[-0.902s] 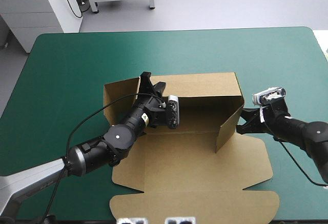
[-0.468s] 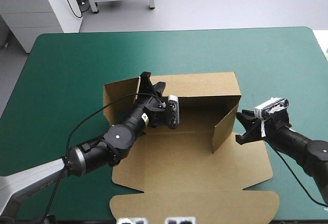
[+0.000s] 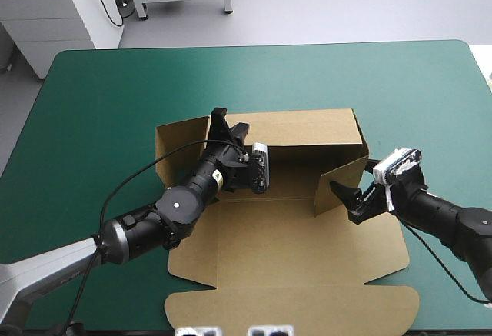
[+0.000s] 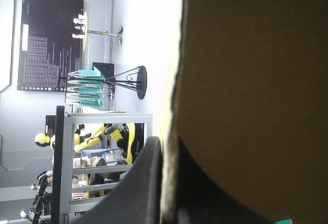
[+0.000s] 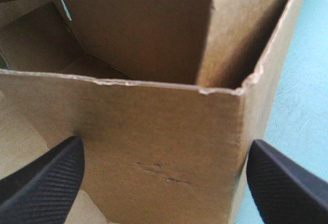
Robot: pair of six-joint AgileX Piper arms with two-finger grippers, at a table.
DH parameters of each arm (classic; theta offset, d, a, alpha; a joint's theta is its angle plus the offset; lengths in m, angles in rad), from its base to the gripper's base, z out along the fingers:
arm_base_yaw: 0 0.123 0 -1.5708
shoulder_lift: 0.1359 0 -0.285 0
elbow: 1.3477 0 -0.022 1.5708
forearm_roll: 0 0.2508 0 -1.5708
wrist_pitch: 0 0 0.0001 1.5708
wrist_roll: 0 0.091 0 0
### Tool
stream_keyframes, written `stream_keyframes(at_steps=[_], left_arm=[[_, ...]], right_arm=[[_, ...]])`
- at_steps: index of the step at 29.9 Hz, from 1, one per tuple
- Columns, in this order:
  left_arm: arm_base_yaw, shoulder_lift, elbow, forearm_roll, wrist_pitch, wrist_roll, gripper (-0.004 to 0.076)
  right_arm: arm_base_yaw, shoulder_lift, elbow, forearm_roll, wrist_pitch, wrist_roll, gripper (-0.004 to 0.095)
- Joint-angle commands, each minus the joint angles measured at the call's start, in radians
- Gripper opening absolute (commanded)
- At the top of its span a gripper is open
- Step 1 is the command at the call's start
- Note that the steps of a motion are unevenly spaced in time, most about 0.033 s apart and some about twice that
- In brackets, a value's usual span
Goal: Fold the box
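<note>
The box (image 3: 292, 251) is half-formed: back wall up, front flat. Left gripper (image 3: 229, 125) clamps a wall; right gripper (image 3: 346, 202) spread wide at side flap.

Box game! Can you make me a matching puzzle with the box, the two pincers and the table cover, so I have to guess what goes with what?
Things:
1. left pincer
2. right pincer
3. box
4. table cover

What goes with each:
A. teal-green
B. open, right by the box's right flap
C. brown, with some walls standing up
D. shut on the box's board

Pairs: 1-D, 2-B, 3-C, 4-A
</note>
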State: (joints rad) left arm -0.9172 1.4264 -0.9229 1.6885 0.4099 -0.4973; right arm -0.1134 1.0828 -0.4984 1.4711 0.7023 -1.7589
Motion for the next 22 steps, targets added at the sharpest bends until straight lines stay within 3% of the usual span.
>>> stream_keyframes(at_steps=[1,8,12,16,18,22], left_arm=[[-0.003,-0.028,-0.026,0.002,0.001,-0.011,-0.0008],[-0.003,-0.028,-0.026,0.002,-0.065,-0.011,-0.0008],[-0.003,-0.028,-0.026,0.002,-0.067,-0.011,-0.0008],[-0.003,-0.028,-0.026,0.002,-0.070,-0.011,-0.0008],[-0.003,-0.028,-0.026,0.002,-0.072,-0.011,-0.0008],[-0.003,-0.028,-0.026,0.002,-0.072,-0.011,-0.0008]], right_arm=[[-0.002,0.042,-0.031,0.102,0.030,-0.066,0.0844],[-0.002,0.119,-0.067,0.116,0.018,-0.115,0.0844],[0.009,0.136,-0.084,0.112,-0.036,-0.110,0.0836],[0.089,0.139,-0.086,0.112,-0.142,-0.110,0.0819],[0.137,0.139,-0.090,0.112,-0.182,-0.110,0.0724],[0.223,0.139,-0.094,0.112,-0.239,-0.122,0.0365]])
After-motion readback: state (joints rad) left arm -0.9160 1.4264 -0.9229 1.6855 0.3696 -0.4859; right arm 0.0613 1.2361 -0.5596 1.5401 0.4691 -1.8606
